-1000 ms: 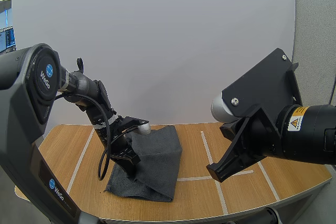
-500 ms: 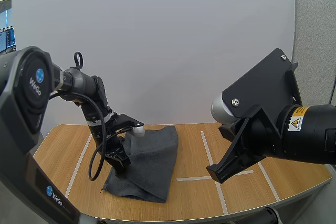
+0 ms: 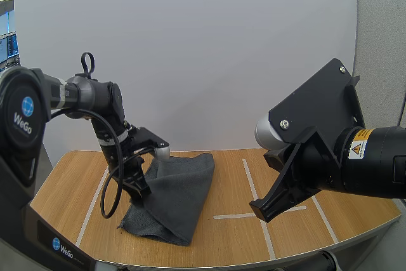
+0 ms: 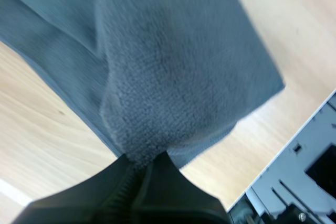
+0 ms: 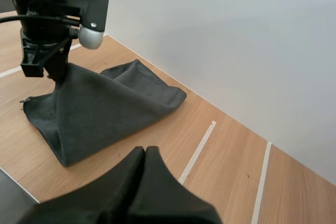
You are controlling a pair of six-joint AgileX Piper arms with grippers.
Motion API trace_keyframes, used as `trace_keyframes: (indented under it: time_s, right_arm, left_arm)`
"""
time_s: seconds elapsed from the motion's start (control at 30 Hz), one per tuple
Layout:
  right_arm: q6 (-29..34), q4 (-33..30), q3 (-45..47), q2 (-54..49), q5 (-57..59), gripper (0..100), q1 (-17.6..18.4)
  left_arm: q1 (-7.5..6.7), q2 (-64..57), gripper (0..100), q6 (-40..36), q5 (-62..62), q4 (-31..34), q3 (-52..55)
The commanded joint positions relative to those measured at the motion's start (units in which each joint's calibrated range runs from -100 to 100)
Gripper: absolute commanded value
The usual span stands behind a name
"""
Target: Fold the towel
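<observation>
A dark grey towel [image 3: 174, 195] lies on the left half of the wooden table [image 3: 279, 233], partly lifted into a fold. My left gripper [image 3: 139, 195] is shut on the towel's upper layer near its left edge and holds that corner raised. In the left wrist view the fingertips [image 4: 140, 167] pinch a ridge of the towel [image 4: 173, 72]. From the right wrist view, the towel [image 5: 105, 108] forms a tent under the left gripper [image 5: 56, 74]. My right gripper [image 5: 145, 156] is shut on nothing, held well above the table to the right of the towel.
White tape lines [image 3: 254, 195] mark the tabletop right of the towel. A white wall [image 3: 209, 49] stands behind the table. The right arm's large black body [image 3: 330, 157] hangs over the table's right side.
My left gripper has moved left and slightly toward the back, dragging the pinched towel layer with it. The towel's left edge has shifted left. The right arm has not moved.
</observation>
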Motion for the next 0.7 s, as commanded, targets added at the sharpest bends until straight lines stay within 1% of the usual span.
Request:
trace_keyframes:
  time_s: [0.0,0.17,0.3,0.4,0.5,0.67]
  right_arm:
    - [0.1,-0.1,-0.1,-0.4,0.0,0,0.7]
    - [0.1,-0.1,-0.1,-0.4,0.0,0,1.0]
    - [0.1,0.0,-0.1,-0.4,0.0,0,1.1]
    - [0.1,0.0,-0.1,-0.4,0.0,0,1.1]
    - [0.1,0.0,-0.1,-0.4,0.0,0,1.1]
    - [0.1,0.1,-0.1,-0.4,0.0,0,1.1]
  left_arm:
    - [0.09,-3.3,0,-0.4,0.7,-2.9,-3.7]
    - [0.09,-4.6,0,-0.9,0.7,-0.7,-3.5]
    - [0.09,-4.6,0,-0.3,0.7,0.2,0.1]
    - [0.09,-4.6,0,-0.2,0.7,2.3,2.8]
    - [1.21,-4.6,0,0.4,0.7,3.1,5.1]
    - [5.37,-4.1,0,3.2,0.7,2.2,5.8]
